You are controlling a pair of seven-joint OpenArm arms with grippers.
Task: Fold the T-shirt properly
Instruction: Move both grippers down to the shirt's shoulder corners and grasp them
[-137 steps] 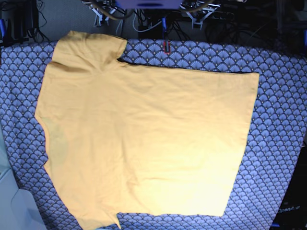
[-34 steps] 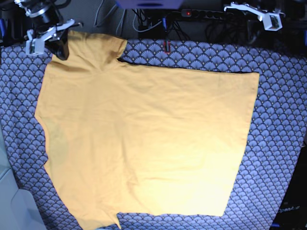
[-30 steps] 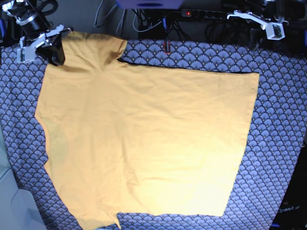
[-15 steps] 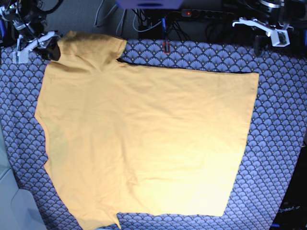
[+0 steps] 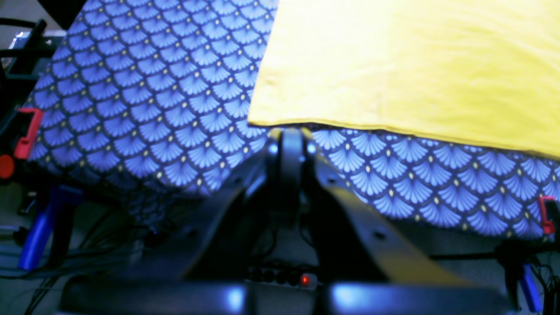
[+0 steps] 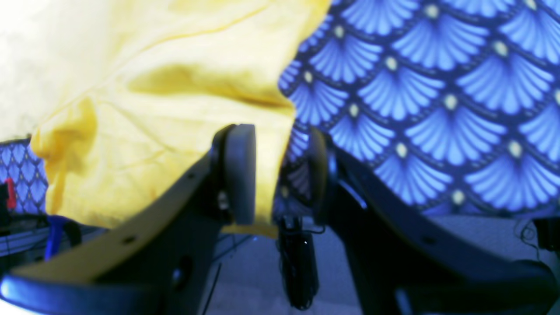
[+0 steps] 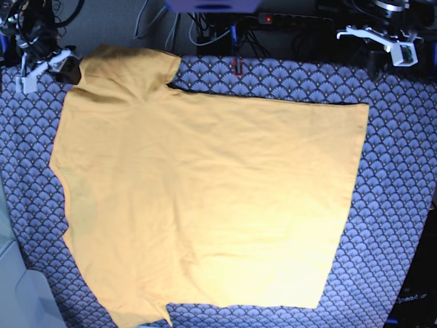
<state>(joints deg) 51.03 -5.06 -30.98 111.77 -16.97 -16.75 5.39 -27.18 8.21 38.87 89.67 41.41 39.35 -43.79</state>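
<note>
The yellow-orange T-shirt (image 7: 205, 198) lies spread flat on the blue scallop-patterned cloth (image 7: 396, 171), its two visible sleeves at the back left and front left and its hem on the right. At the back left corner my right gripper (image 7: 51, 67) sits beside the sleeve. In the right wrist view the right gripper (image 6: 278, 175) is open, and the sleeve's edge (image 6: 267, 144) lies partly between the jaws. My left gripper (image 7: 392, 46) hovers past the table's back right edge. Seen from the left wrist, the left gripper (image 5: 288, 140) is shut and empty, just short of the shirt's hem corner (image 5: 262, 116).
Red clamps (image 5: 26, 131) (image 5: 544, 208) hold the cloth at the table's back edge. Cables and a power strip with a red light (image 7: 266, 18) lie behind the table. A pale object (image 7: 13, 287) stands off the front left corner.
My right gripper has slid left, off the sleeve's top to its outer edge, with its jaws wider apart. My left gripper has drifted right and up. The shirt has not moved.
</note>
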